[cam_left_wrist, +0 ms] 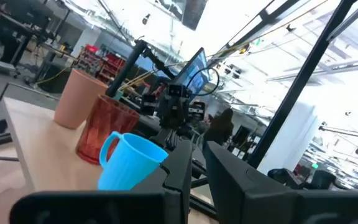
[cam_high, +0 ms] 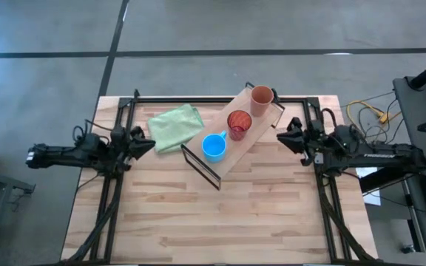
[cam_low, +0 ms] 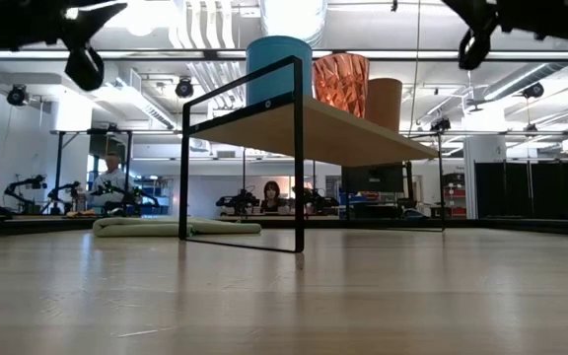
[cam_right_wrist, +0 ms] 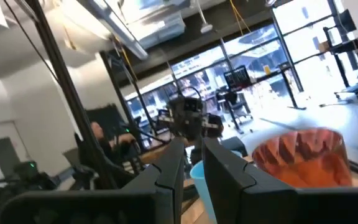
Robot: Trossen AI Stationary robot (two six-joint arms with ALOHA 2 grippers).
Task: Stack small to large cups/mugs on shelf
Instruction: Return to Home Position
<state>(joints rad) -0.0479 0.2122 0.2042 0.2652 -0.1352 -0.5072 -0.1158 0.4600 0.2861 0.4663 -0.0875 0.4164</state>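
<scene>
The light-wood shelf (cam_high: 251, 131) stands slantwise on black wire legs at the table's far middle. Three cups stand apart in a row on its board: the blue handled cup (cam_high: 214, 146) at the near-left end, the red tumbler (cam_high: 239, 123) in the middle, the orange-brown cup (cam_high: 262, 99) at the far-right end. The low view shows them as blue cup (cam_low: 278, 61), red tumbler (cam_low: 341, 81) and orange-brown cup (cam_low: 386, 105). My left gripper (cam_high: 149, 145) hovers left of the shelf and my right gripper (cam_high: 280, 136) right of it, both shut, empty and pointing at the shelf.
A pale green cloth (cam_high: 175, 126) lies folded flat on the table just left of the shelf, close to my left gripper. The near half of the wooden table (cam_high: 220, 222) is bare boards. People sit in the room beyond the far edge.
</scene>
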